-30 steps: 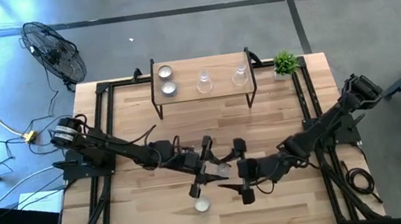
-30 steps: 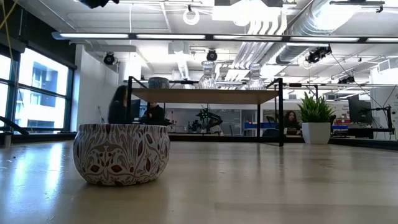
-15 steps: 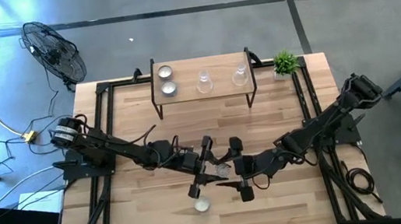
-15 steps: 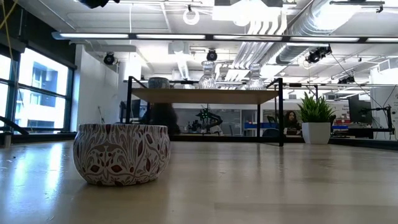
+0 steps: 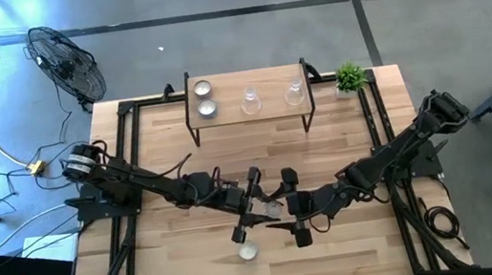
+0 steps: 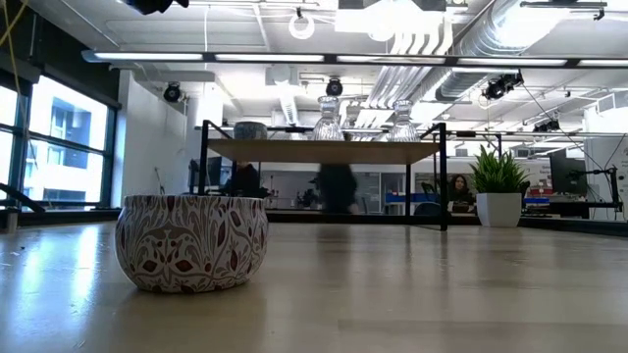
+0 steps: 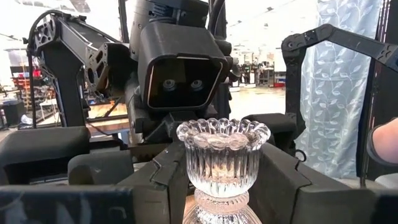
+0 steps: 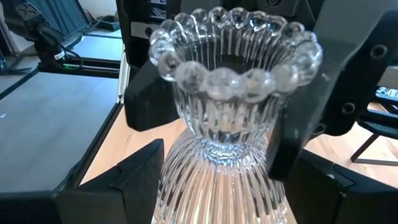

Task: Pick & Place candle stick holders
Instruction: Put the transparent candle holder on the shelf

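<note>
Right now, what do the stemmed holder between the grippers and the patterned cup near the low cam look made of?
Stemmed holder: looks like clear pressed glass, glossy; the table shows through it, and it has vertical ribs and a beaded rim. It could be clear plastic.
Patterned cup: opaque, with a printed red and white leaf pattern and a soft sheen; perhaps printed tin or glazed ceramic, cannot tell which.

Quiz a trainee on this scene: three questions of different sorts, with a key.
1. How many holders stand on the shelf?
2. True or false: the left pincer grips a glass holder.
3. The lone cup sits on: A) the table; B) the shelf.
Key: 1 four; 2 true; 3 A.
</note>
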### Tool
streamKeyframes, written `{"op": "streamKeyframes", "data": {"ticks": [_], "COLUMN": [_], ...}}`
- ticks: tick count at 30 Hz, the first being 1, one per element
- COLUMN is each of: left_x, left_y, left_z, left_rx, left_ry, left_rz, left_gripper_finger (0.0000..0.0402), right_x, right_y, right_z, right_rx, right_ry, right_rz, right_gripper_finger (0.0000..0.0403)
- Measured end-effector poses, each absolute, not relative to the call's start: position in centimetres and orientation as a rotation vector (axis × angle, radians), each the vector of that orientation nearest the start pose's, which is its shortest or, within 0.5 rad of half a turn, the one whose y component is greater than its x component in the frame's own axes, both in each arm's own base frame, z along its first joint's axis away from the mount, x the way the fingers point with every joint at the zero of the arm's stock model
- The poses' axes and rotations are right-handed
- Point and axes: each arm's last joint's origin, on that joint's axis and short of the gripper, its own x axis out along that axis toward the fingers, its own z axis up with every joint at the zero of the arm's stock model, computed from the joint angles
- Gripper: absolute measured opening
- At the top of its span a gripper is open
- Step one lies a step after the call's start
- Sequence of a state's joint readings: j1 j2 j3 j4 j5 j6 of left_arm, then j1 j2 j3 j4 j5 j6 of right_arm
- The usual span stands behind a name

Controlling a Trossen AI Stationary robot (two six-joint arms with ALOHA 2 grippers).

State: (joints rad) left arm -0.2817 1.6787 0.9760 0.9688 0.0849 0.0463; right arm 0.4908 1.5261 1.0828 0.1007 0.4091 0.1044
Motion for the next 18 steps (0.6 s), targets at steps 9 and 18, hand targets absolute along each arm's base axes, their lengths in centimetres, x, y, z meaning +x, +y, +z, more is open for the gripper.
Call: {"op": "streamKeyframes", "data": {"ticks": [9, 18], "left_x": [35.1, 34.8], "left_y": [-10.4, -10.4], "left_z": [28.4, 29.1], "left_rx": [0.017, -0.096], "left_ry": [-0.316, -0.372], "left_rz": [-0.359, -0.391], "left_gripper_finger": [0.0277, 0.0331], "right_x": [30.8, 29.6], "right_y": [15.2, 15.1], "right_z": [28.0, 27.7], "right_rx": [-0.049, -0.042], "right_ry": [0.350, 0.413], "right_rz": [0.067, -0.103], "right_gripper_finger": [0.0268, 0.0267]}}
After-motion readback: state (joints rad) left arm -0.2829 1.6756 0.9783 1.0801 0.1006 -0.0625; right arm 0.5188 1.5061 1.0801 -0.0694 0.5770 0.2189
